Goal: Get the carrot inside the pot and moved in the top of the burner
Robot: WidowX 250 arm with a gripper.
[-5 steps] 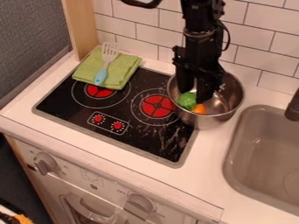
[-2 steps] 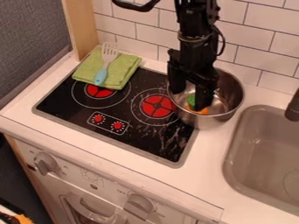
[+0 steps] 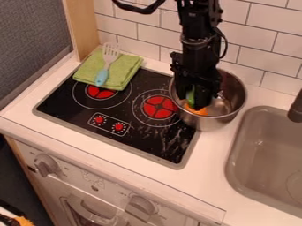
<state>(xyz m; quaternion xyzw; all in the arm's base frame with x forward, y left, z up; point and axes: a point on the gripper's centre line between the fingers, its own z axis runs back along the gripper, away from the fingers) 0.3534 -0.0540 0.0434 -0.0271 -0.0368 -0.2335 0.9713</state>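
Since the nearer burner (image 3: 158,107) sits left of the pot (image 3: 207,123), the carrot (image 3: 197,110), inside the pot's left part, probably needs a straight lift clear of the rim before going sideways. Pointing down into the pot, the gripper (image 3: 192,101) is closed on the carrot's green top.

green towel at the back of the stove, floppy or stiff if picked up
Likely floppy: the green towel looks like folded soft cloth, so it would probably sag or unfold from one corner. The spatula rests on top, so it might slide off as the cloth tilts.
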